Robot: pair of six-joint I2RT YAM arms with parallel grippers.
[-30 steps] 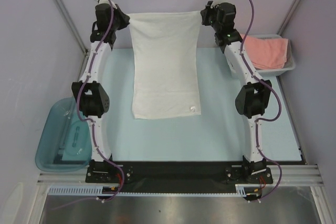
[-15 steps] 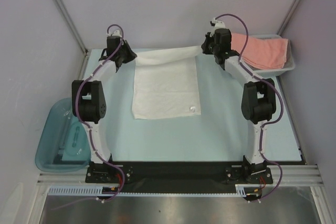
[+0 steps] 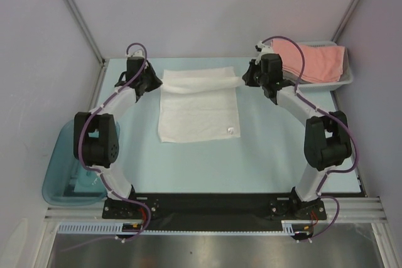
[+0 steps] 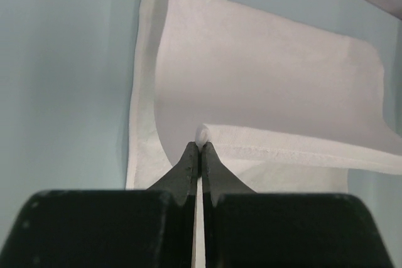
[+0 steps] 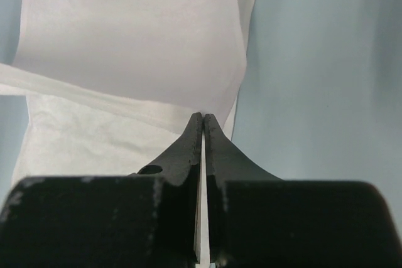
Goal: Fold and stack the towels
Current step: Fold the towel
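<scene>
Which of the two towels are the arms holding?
The white towel, pinched at its far corners by the left gripper and right gripper; the pink towel lies alone in the basket.

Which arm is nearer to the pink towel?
Right. The right arm reaches beside the pink towel; the left arm is across the table, beyond the white towel.
</scene>
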